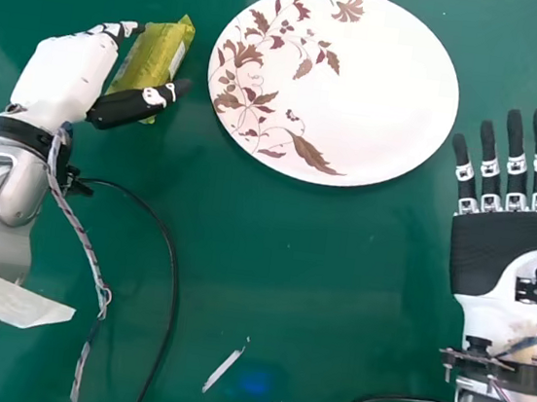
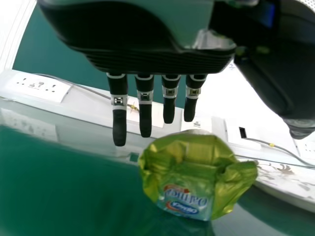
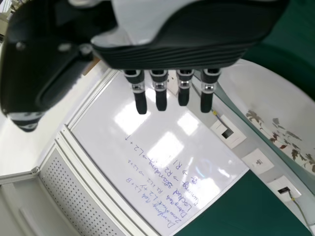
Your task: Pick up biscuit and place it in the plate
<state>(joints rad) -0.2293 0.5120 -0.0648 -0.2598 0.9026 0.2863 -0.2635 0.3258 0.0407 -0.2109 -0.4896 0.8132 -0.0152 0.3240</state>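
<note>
In the head view, the biscuit (image 1: pixel 155 58), in yellow-green wrap, sits tilted just beside the plate (image 1: pixel 389 98), to its left and off it. The left hand (image 1: pixel 64 73) spans the biscuit, its thumb crossing the near end and its fingertips by the far end. The plate, white with a spray of brown leaves, lies on the green table (image 1: pixel 274 236). At right, the right hand (image 1: pixel 503 249) lies palm up, open and with nothing in it, fingers straight toward the far side. A white scrap (image 1: pixel 222 370) lies on the near part of the table, and a black cable (image 1: pixel 171 248) curves past the left arm

In the left wrist view, the left hand is open, fingers straight and thumb well apart from them, with the biscuit near the fingertips, its blue-and-white label showing. The plate's rim stands just beyond, with wall sockets (image 2: pixel 42 87) behind

In the right wrist view, the right hand's straight fingers appear against a whiteboard (image 3: pixel 157 142) bearing handwriting, the plate off to one side
</note>
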